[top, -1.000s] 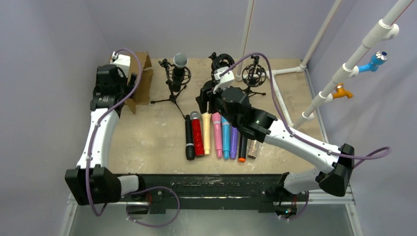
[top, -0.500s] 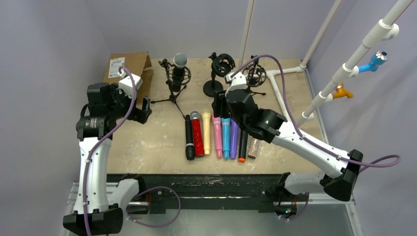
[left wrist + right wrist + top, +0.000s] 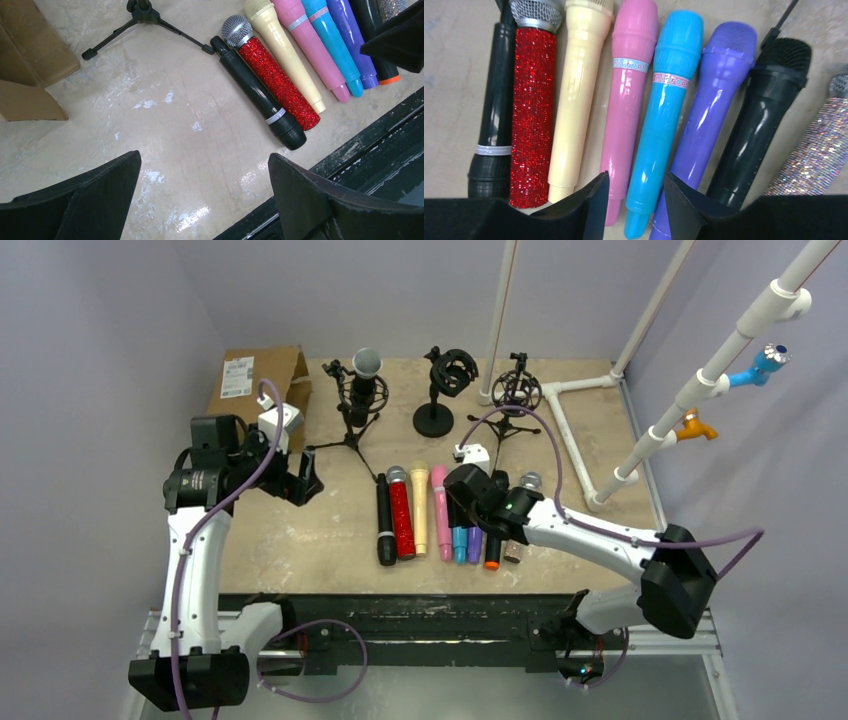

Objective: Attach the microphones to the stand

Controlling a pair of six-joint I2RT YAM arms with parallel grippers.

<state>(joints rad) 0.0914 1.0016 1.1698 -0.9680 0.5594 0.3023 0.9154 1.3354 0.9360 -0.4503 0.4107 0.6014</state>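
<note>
Several microphones lie side by side on the table: black [image 3: 384, 525], glittery red [image 3: 401, 520], cream [image 3: 420, 510], pink [image 3: 626, 100], blue [image 3: 664, 115], purple [image 3: 709, 115], another black [image 3: 759, 125] and glittery silver [image 3: 819, 150]. My right gripper [image 3: 636, 175] hangs low over their tail ends, open, with the blue microphone's lower body between its fingers; the left fingertip overlaps the pink one. My left gripper [image 3: 205, 155] is wide open above bare table, left of the black microphone [image 3: 260, 95]. A tripod stand [image 3: 358, 405] holds one microphone.
A round-base stand [image 3: 438, 390] and a second tripod stand [image 3: 517, 395] are at the back. A brown cardboard box [image 3: 250, 375] sits at the back left. White pipe framing [image 3: 575, 440] runs along the right. The table's dark front rail [image 3: 380, 150] is well clear of the left gripper.
The left arm swung away from the box toward the table's middle and opened wider. The right arm pulled back from the stands and dropped over the microphone row, its jaws narrowing.
</note>
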